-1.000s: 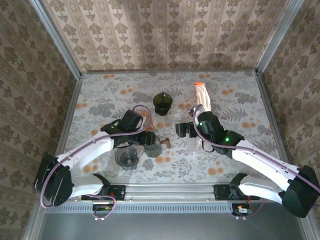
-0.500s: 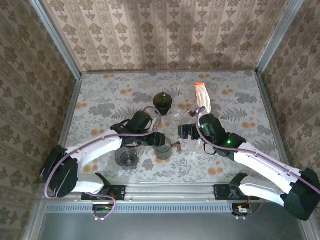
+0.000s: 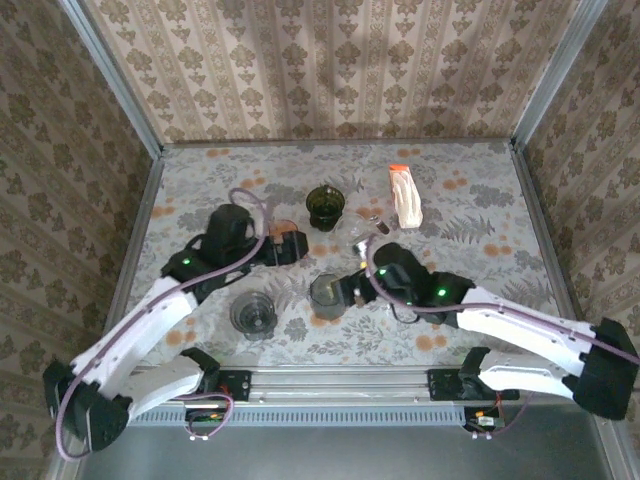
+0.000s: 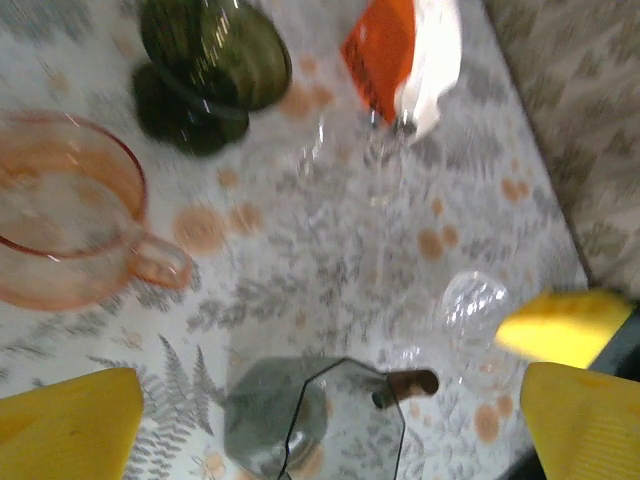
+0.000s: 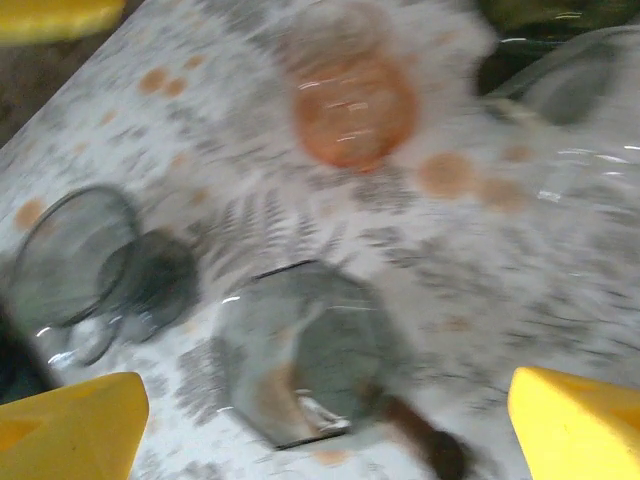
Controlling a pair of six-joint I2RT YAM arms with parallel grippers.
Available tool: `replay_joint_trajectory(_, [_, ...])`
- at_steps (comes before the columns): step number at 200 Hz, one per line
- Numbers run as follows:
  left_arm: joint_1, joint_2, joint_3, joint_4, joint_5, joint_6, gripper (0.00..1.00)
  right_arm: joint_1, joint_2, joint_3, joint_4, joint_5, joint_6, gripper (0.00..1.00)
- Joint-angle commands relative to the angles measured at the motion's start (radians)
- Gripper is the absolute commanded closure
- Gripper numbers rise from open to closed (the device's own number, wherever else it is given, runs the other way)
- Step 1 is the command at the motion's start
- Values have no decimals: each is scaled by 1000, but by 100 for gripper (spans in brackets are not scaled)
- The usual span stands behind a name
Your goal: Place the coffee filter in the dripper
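Coffee filter packet point(image 3: 404, 195), white with an orange end, lies at the far right of the desk point(image 3: 480, 210), well apart from both arms. The grey octagonal dripper point(image 3: 328, 295) with its brown handle stands near the middle, a grey glass point(image 3: 252, 315) to its left. The right fingers point(image 5: 70, 425) are spread wide over the dripper. The left fingers point(image 4: 65, 425) are spread too, pinching nothing, near a pink jug point(image 4: 65, 225) and a green cup point(image 4: 210, 60).
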Motion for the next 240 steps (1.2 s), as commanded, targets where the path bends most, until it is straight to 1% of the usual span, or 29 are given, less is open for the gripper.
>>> replay_joint_trajectory(1, [48, -82, 35, -113, -79, 33, 0, 125, 104, 89, 2, 16, -34, 5])
replay_joint_trajectory(27, [88, -162, 54, -167, -139, 61, 0, 262, 265, 195, 10, 7, -48, 5])
replay_joint_trajectory(30, [90, -169, 58, -172, -147, 66, 0, 275, 302, 206, 11, 7, -49, 5])
replay_joint_trajectory(50, [95, -206, 73, -200, -197, 84, 0, 322, 438, 279, 3, 7, -57, 7])
replay_joint_trajectory(69, [98, -231, 73, -204, -220, 84, 0, 330, 532, 321, 16, 12, -38, 8])
replay_joint_trajectory(92, [100, -252, 63, -205, -246, 79, 0, 331, 606, 355, 32, 21, -9, 11])
replay_joint_trajectory(115, [101, -264, 46, -194, -241, 76, 0, 334, 651, 377, 42, 25, -6, 14])
replay_joint_trajectory(138, [102, -264, 42, -198, -237, 75, 0, 336, 677, 390, 60, 19, -16, 14])
replay_joint_trajectory(152, [104, -267, 38, -198, -237, 74, 0, 335, 701, 409, 53, 34, -16, 16])
replay_joint_trajectory(199, [106, -279, 35, -205, -235, 70, 0, 335, 765, 446, 57, 69, -14, 35])
replay_joint_trajectory(240, [109, -294, 18, -205, -235, 51, 0, 336, 764, 431, 108, 72, -26, 58])
